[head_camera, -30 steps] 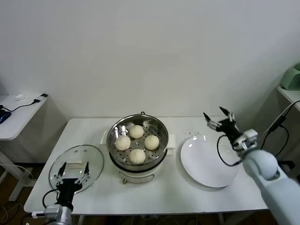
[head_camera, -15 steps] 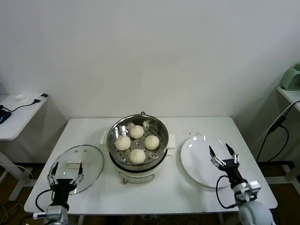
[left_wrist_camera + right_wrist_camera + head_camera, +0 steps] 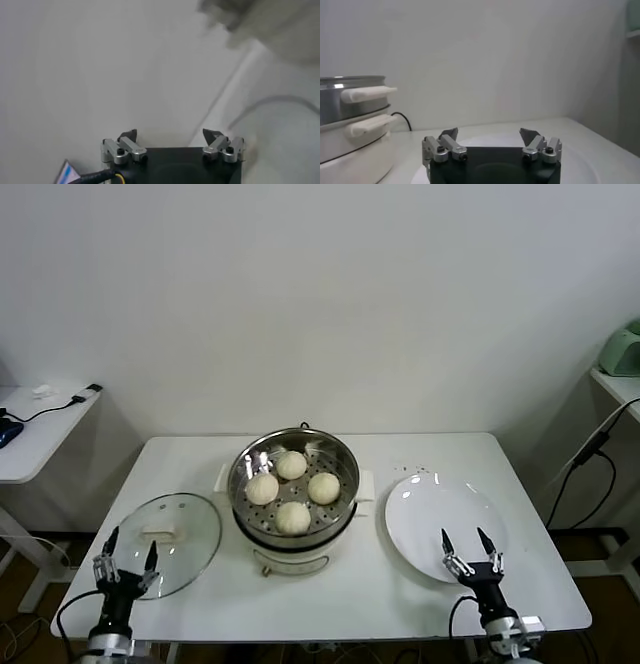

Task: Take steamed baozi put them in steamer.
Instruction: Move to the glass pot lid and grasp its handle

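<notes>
Retreating: right end effector (image 3: 471, 545), released and empty, dropped back from above plate (image 3: 420, 524) to near desk (image 3: 380, 589) edge. Left end effector (image 3: 126, 551) released, low beside lid (image 3: 190, 529). 4 baozi (image 3: 293, 517) sit in steamer (image 3: 248, 474), far-left of right end effector; task looks done.

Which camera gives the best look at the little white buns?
The head view: all four steamed baozi sit in plain sight inside the steamer. The right wrist view shows only the steamer's outer side, no buns. The left wrist view shows part of the steamer, but no buns.
</notes>
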